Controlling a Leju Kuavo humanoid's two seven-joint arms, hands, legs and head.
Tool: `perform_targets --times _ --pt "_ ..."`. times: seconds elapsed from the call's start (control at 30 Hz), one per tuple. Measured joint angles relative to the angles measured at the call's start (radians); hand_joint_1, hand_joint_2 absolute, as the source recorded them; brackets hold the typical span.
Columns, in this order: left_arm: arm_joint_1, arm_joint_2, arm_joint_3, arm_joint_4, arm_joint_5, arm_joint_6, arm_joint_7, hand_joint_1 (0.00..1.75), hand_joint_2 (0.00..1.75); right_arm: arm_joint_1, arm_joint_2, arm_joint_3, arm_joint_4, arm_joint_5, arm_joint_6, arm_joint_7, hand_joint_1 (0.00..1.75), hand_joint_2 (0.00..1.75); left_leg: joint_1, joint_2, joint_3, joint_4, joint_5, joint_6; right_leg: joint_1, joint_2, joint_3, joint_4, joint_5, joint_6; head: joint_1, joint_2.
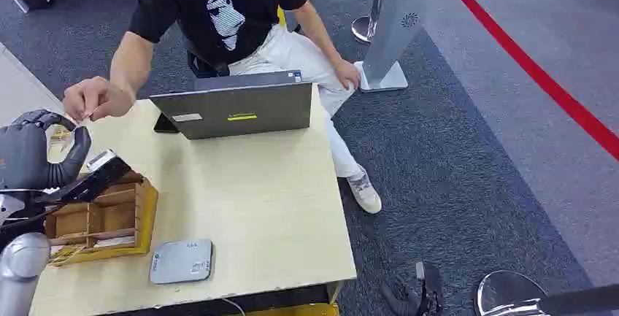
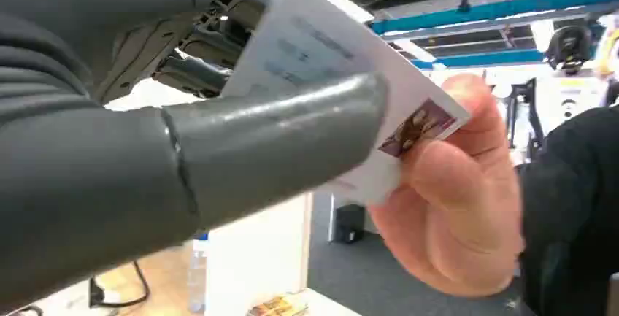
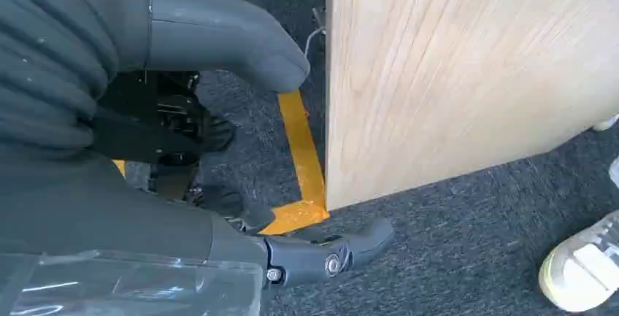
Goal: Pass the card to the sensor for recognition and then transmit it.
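In the left wrist view my left hand (image 2: 146,170) pinches a white card (image 2: 314,46) with a small picture at its corner between the thumb and the darker fingers. A person's hand (image 2: 452,206) grips the card's far end. From the head, my left hand (image 1: 36,155) is raised at the table's left edge, just below the person's hand (image 1: 95,98). The grey flat sensor pad (image 1: 181,260) lies near the table's front edge. My right hand (image 3: 219,185) hangs beside the table's side, fingers apart and holding nothing; its arm shows low on the right (image 1: 511,294).
A wooden compartment box (image 1: 109,217) stands at the front left beside the sensor. A grey laptop (image 1: 237,108) stands at the table's back. The person sits behind the table, one shoe (image 1: 363,192) near its right side.
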State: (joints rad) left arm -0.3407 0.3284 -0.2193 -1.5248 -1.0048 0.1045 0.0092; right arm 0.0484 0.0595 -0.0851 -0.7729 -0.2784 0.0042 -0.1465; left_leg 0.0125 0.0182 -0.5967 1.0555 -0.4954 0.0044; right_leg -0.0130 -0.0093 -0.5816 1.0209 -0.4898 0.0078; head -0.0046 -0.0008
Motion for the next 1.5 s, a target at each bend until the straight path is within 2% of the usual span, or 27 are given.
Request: perform_targets --times 0.1,0.23,0.37,0.47,0.6,0.77,0.9,1.03,1.13,1.27,1.5 --pt "0.004 0.003 0.0 0.0 0.006 0.005 0.0 1.75 1.75 0.0 0.0 0.001 0.0 0.0 0.0 0.003 0.0 1.75 0.0 0.0 0.0 0.0 0.0 0.0 0.0 0.0 0.0 0.0 0.0 0.0 0.0 0.0" --pt "0.02 0.002 0.006 -0.004 0.056 0.048 -0.004 1.75 1.75 0.001 0.0 0.001 0.0 -0.003 -0.005 0.003 0.0 1.75 0.0 0.0 0.0 0.0 0.0 0.0 0.0 0.0 0.0 0.0 0.0 0.0 0.0 0.0" --pt "0.075 -0.008 0.031 -0.044 0.117 0.107 -0.044 1.75 1.75 0.003 0.0 0.001 0.0 -0.008 -0.012 0.003 0.0 1.75 0.0 0.001 0.0 0.0 0.0 0.0 0.0 0.001 0.0 0.0 0.0 0.0 0.0 0.0" --pt "0.15 -0.027 0.055 -0.102 0.158 0.143 -0.087 1.75 1.75 0.008 0.0 0.001 0.0 -0.018 -0.019 0.003 0.0 1.75 0.0 0.001 0.0 0.0 -0.001 0.0 0.0 0.001 0.0 0.0 -0.001 0.0 0.0 0.0" --pt "0.239 -0.05 0.064 -0.161 0.166 0.156 -0.122 1.75 1.75 0.011 0.0 0.001 -0.002 -0.021 -0.025 0.0 0.0 1.75 0.0 0.0 -0.001 0.0 -0.002 0.001 0.0 0.001 0.0 -0.001 -0.001 0.0 0.0 0.0" --pt "0.412 -0.091 0.063 -0.245 0.152 0.165 -0.163 1.75 1.75 0.018 0.0 0.0 -0.006 -0.024 -0.041 -0.004 0.0 1.75 -0.001 0.002 0.0 0.0 -0.003 0.001 0.0 0.001 0.0 -0.001 -0.002 0.001 0.0 0.0" --pt "0.515 -0.123 0.055 -0.268 0.153 0.16 -0.135 1.75 1.75 0.022 0.0 -0.001 -0.023 -0.022 -0.052 0.0 0.0 1.75 -0.001 0.001 0.0 0.0 -0.003 0.001 0.0 0.001 0.0 -0.001 -0.002 0.001 0.0 0.0" --pt "0.575 -0.137 0.037 -0.268 0.158 0.158 -0.12 1.75 1.75 0.025 0.0 -0.008 -0.032 -0.021 -0.057 0.003 0.0 1.75 0.0 0.001 0.0 0.0 -0.003 0.001 0.0 0.0 0.0 -0.001 -0.002 0.001 0.0 0.0" --pt "0.596 -0.142 0.026 -0.266 0.15 0.146 -0.092 1.75 1.75 0.025 0.0 -0.01 -0.036 -0.018 -0.057 0.003 0.0 1.75 0.0 0.001 0.0 0.0 -0.003 0.001 0.0 0.001 0.0 -0.001 -0.002 0.001 0.0 0.0" --pt "0.612 -0.144 0.003 -0.247 0.116 0.115 -0.025 1.75 1.75 0.025 0.0 -0.01 -0.058 -0.012 -0.061 0.025 0.0 1.75 0.0 0.001 0.0 0.0 -0.003 0.001 0.0 0.001 0.0 -0.001 -0.002 0.001 0.0 0.0" --pt "0.62 -0.144 -0.021 -0.176 0.108 0.095 0.024 1.75 1.75 0.023 0.0 -0.01 -0.066 0.004 -0.057 0.031 0.0 1.75 0.0 0.001 0.0 0.0 -0.003 0.001 0.0 0.0 0.0 -0.001 -0.002 0.001 0.0 0.0"
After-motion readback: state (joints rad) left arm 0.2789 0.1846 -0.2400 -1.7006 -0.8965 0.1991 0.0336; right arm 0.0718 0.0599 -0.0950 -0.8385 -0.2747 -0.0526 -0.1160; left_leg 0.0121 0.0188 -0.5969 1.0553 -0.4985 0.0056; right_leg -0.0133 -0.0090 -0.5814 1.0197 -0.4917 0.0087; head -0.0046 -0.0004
